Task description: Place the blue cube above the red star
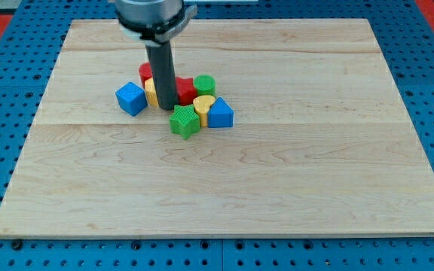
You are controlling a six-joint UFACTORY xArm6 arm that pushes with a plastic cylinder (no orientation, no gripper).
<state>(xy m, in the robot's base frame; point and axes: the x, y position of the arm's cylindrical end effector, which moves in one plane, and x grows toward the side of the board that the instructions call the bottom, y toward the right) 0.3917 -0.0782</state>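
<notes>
The blue cube (131,98) sits just left of my tip (167,107), apart from the cluster. The red star (184,89) (partly hidden) lies right behind the upright rod. No jaws: nothing held on the table (315,173).

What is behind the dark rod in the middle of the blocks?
Behind the rod, red blocks show on both sides, and a yellow block at its left. Their shapes are covered. My tip stands right of the blue cube.
</notes>
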